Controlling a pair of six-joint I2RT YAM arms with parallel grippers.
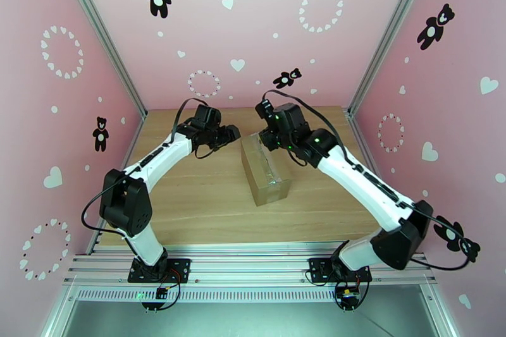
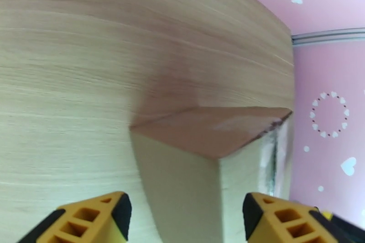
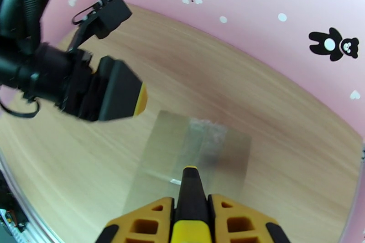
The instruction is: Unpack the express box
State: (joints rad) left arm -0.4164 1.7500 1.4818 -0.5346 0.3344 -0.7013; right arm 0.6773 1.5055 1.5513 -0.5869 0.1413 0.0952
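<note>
express box (image 1: 264,171) | brown corrugated cardboard carton, clear shiny tape along top seam | flaps shut | flat, long axis angled far-left to near-right | middle of wooden surface (image 1: 190,205)

No readable text, label, number on express box (image 1: 265,171).

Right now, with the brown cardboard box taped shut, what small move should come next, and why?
Probably lower the right gripper so its shut tips press into the clear tape on the brown cardboard box's top seam. The box is sealed, those tips point at the tape, and the left gripper, open at the box's corner, holds nothing.
</note>
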